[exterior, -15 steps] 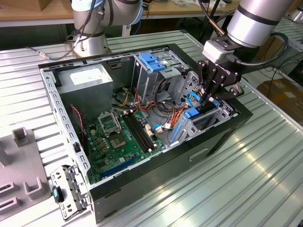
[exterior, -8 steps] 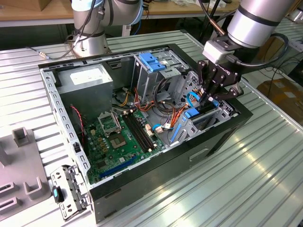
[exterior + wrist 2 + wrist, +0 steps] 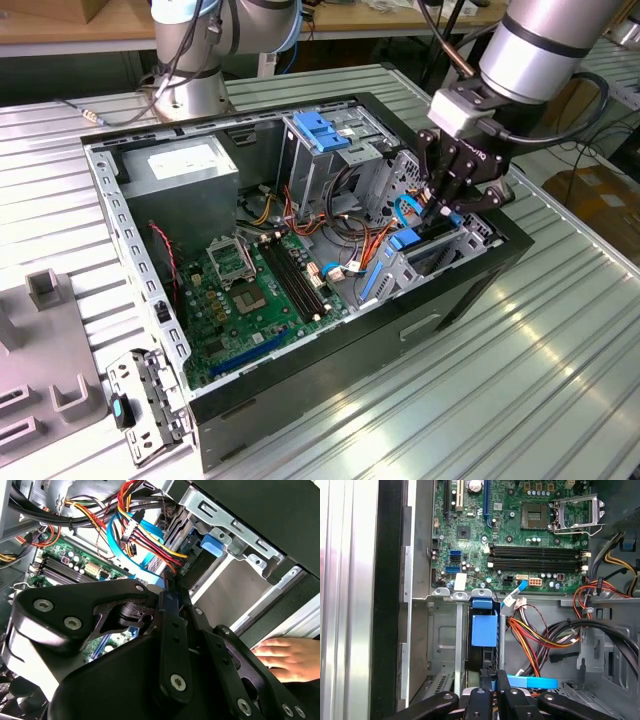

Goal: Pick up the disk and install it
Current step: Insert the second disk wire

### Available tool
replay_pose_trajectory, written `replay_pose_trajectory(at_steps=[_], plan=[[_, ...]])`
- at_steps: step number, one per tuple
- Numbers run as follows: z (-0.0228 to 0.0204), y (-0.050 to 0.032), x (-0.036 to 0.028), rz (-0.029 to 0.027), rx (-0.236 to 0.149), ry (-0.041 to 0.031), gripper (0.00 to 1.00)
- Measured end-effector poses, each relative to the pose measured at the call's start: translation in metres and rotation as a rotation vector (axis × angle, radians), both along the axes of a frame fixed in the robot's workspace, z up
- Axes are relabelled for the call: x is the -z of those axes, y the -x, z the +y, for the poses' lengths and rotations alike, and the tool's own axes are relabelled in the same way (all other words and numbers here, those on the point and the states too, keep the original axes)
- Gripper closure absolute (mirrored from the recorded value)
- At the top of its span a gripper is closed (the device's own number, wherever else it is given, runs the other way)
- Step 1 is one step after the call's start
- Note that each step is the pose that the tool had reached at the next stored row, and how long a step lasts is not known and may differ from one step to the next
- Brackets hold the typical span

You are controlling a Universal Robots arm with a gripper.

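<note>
The pincer [image 3: 443, 208] is clamped on the disk's [image 3: 484, 630] blue rail, with the disk standing on edge, partly down in the drive bay [image 3: 455, 250]. Judged from this, keep it square to the bay walls, clear of the cables [image 3: 540, 635], and press straight down.

One open computer case [image 3: 330, 380] on the slatted table [image 3: 560, 380], with one green motherboard [image 3: 250, 300] inside, one grey power-supply box [image 3: 185, 165], one empty processor socket [image 3: 575, 510] and four long memory slots [image 3: 535, 557] side by side in the first wrist view. Two robot arms counted in the exterior view: one arm base [image 3: 190, 60] behind the case, one arm [image 3: 540, 45] over its drive corner, carrying one black gripper [image 3: 447, 200]. One person's hand [image 3: 287, 657] in the second wrist view; one hinged metal bracket [image 3: 145, 405] swung open at the side of the case.
</note>
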State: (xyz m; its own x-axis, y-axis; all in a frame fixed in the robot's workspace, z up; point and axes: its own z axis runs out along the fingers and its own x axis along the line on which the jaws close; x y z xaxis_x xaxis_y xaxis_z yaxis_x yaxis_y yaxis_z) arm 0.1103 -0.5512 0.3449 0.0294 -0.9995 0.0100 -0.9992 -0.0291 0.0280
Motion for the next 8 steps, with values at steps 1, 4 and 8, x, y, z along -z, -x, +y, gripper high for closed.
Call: replay_pose_trajectory(at_steps=[1,4,8], plan=[[0.0000,0.0000,0.0005,0.0000,0.000,-0.0001,0.84],[-0.0004,0.0000,0.0031,0.0001,0.000,0.0000,0.84],[-0.0012,0.0001,0.0091,0.0000,0.000,-0.0010,0.84]])
